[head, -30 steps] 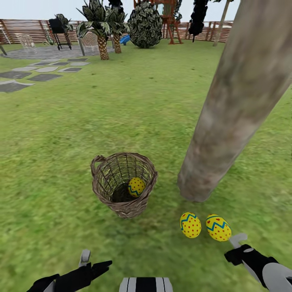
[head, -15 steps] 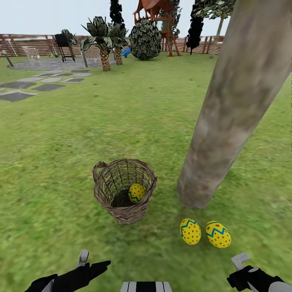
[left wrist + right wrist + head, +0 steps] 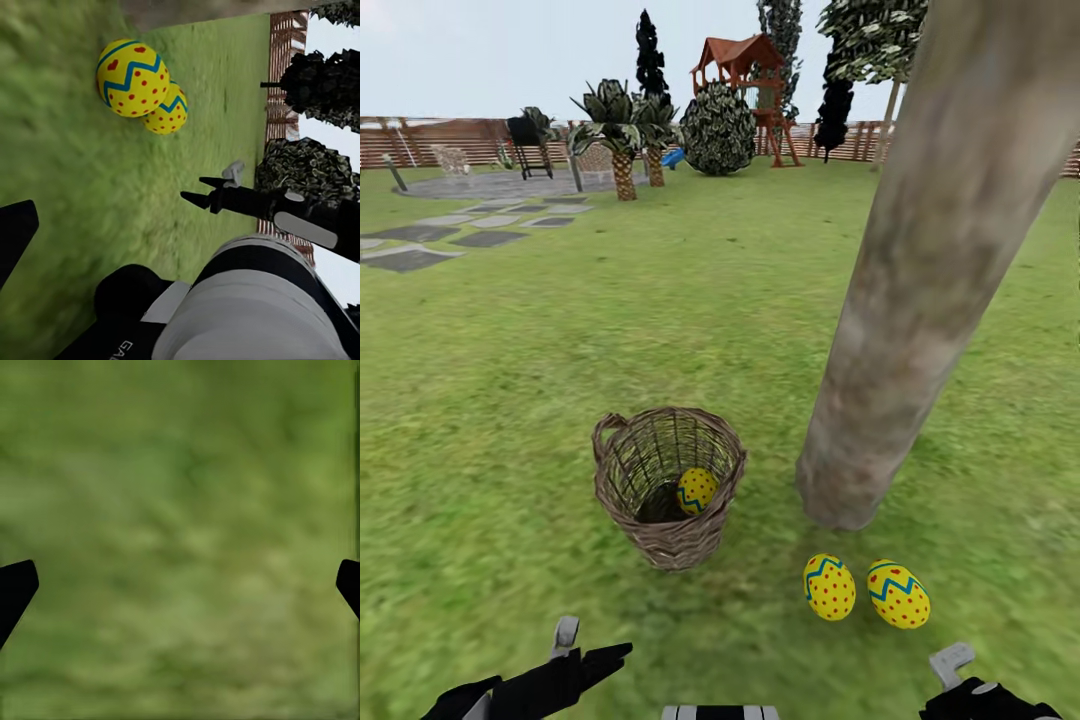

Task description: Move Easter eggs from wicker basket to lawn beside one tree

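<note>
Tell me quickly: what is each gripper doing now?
Left gripper: open, holding nothing.
Right gripper: open, holding nothing, over grass.

- The egg (image 3: 697,490) in the wicker basket (image 3: 668,540) was partly hidden by the weave.
- The tree (image 3: 920,280) trunk was cut off at the top edge.
- The right gripper (image 3: 960,672) was cropped at the bottom edge.

wicker basket (image 3: 669,490) open-topped, tree (image 3: 920,290) crowding right side

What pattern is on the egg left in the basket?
Yellow with red dots and a blue zigzag band, on the egg inside the wicker basket; clearest in the head view.
</note>
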### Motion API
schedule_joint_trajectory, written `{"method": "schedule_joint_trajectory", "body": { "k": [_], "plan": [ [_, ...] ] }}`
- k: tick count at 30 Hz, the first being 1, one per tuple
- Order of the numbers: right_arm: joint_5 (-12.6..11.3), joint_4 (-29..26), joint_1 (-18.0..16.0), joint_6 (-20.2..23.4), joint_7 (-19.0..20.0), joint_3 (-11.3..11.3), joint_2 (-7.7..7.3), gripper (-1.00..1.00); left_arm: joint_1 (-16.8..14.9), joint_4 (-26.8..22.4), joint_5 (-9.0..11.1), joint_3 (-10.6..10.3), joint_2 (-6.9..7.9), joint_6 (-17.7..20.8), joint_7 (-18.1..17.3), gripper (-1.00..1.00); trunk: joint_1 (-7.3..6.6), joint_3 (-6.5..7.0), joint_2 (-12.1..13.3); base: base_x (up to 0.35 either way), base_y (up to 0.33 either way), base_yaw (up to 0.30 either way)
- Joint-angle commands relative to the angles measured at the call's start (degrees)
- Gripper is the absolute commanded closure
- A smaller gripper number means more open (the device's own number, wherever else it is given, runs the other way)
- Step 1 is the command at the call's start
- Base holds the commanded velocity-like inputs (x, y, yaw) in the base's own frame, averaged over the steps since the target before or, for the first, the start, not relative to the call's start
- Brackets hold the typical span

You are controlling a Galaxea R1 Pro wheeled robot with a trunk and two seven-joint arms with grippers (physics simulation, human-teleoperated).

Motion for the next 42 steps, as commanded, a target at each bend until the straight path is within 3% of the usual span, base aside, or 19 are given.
{"method": "schedule_joint_trajectory", "body": {
  "k": [1, 10, 15, 19, 42],
  "plan": [
    [0.4, 0.0, 0.0, 0.1, 0.2, -0.5, 0.02, -1.0, 0.0, 0.0, 0.5, -0.4, 0.07, 0.6, -0.1, -1.0, -0.03, 0.19, 0.0, 0.0, 0.0, 0.0],
    [0.7, 0.1, 2.6, 0.2, 0.1, -0.5, 3.02, -1.0, 0.0, 0.0, 0.5, -0.4, 0.11, 0.6, -0.1, -1.0, -0.27, 2.18, 0.1, 0.0, 0.0, 0.0],
    [0.8, 0.2, 4.4, 0.2, 0.1, -0.5, 3.91, -1.0, 0.0, 0.0, 0.5, -0.4, 0.11, 0.5, -0.1, -1.0, -0.4, 3.29, 0.2, 0.0, 0.0, 0.0],
    [0.8, 1.1, 5.2, 0.2, 0.1, -0.5, 4.61, -1.0, 0.0, 0.0, 0.5, -0.4, 0.11, 0.6, -0.1, -1.0, -1.27, 4.0, 1.8, 0.0, 0.0, 0.0],
    [0.4, 1.9, 8.8, 0.1, 0.2, -0.5, 5.41, -1.0, 0.0, 0.0, 0.5, -0.4, 0.0, 0.6, -0.1, -1.0, -6.33, 8.13, 11.0, 0.0, 0.0, 0.0]
  ]
}}
